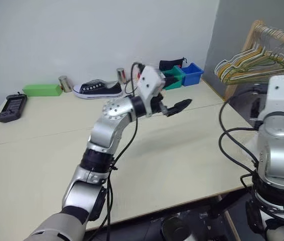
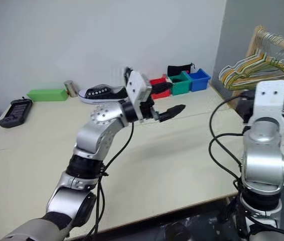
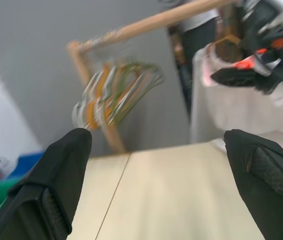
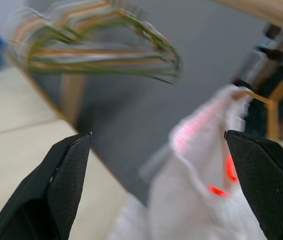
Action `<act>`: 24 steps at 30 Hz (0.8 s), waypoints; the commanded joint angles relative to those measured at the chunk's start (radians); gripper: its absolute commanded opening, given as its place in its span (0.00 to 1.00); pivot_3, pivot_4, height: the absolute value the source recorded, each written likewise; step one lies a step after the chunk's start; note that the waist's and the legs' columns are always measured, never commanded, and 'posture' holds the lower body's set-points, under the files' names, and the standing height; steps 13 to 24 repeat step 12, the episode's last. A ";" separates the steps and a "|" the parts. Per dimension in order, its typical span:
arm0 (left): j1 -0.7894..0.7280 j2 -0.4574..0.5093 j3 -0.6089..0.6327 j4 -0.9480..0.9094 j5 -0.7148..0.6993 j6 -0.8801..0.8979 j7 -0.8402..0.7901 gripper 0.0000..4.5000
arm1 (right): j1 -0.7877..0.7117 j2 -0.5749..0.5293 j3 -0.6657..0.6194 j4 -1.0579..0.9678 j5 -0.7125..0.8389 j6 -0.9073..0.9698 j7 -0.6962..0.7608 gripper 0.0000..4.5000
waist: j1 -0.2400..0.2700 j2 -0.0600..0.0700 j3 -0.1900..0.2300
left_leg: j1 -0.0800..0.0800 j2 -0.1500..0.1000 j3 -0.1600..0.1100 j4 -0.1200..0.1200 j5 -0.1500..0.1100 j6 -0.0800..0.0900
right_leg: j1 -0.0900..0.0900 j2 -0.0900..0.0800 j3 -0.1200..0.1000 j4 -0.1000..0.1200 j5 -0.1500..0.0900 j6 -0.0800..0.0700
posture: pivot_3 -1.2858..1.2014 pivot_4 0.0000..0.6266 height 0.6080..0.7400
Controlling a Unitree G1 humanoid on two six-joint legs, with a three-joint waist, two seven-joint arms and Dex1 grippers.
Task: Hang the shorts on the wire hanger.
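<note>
- One black handheld device (image 1: 11, 107) lies at the far left of the table (image 1: 182, 155).
- One green block (image 1: 42, 90) sits by the wall, with one metal can (image 1: 64, 83) just beside it.
- One black-and-white shoe (image 1: 98, 89) lies near the wall; a second metal can (image 1: 121, 75) stands behind its heel.
- The left gripper (image 1: 178, 107) hangs above the middle of the table, its two black fingers (image 3: 61, 175) spread wide apart with nothing between them.
- Three small bins stand in a row at the back: red (image 2: 158, 83), green (image 2: 180, 83) and blue (image 2: 199, 80).
- One wooden rail (image 1: 275, 33) stands off the table's right end, carrying one bunch of pastel hangers (image 1: 250, 65); their number cannot be told.
- The right gripper (image 4: 156, 190) has two fingers (image 4: 64, 185) standing wide apart, gripping nothing.
- One pair of white shorts (image 4: 201, 200) hangs just past the table's right edge, near the right arm, with an orange-red drawstring (image 4: 220, 182) showing; a thin yellow-gold wire hanger (image 4: 264, 102) shows at their top.
</note>
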 commanded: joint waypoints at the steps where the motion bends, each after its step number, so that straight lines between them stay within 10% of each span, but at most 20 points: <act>1: 0.136 0.042 0.120 -0.159 -0.007 0.115 0.148 1.00 | 0.008 0.104 0.068 0.103 0.112 -0.218 0.110 0.99 | -0.001 -0.003 -0.003 | 0.001 0.001 0.000 0.000 0.000 0.000 | 0.001 0.001 0.000 0.001 0.000 0.000 | 0.40 0.00 1.00; 11: 0.505 -0.034 0.251 -0.373 0.016 0.259 0.458 1.00 | 0.141 0.236 0.029 0.430 0.156 -0.565 0.104 0.99 | 0.193 -0.014 -0.007 | -0.005 0.000 -0.007 0.001 0.000 0.000 | -0.002 0.001 -0.002 0.000 0.001 0.001 | 0.45 0.00 1.00; 24: 0.529 -0.039 0.253 -0.363 0.025 0.262 0.477 1.00 | 0.155 0.243 0.015 0.446 0.162 -0.574 0.100 0.99 | 0.193 -0.014 -0.007 | -0.007 0.000 -0.009 0.001 0.000 0.000 | -0.003 0.001 -0.002 0.000 0.001 0.000 | 0.46 0.00 1.00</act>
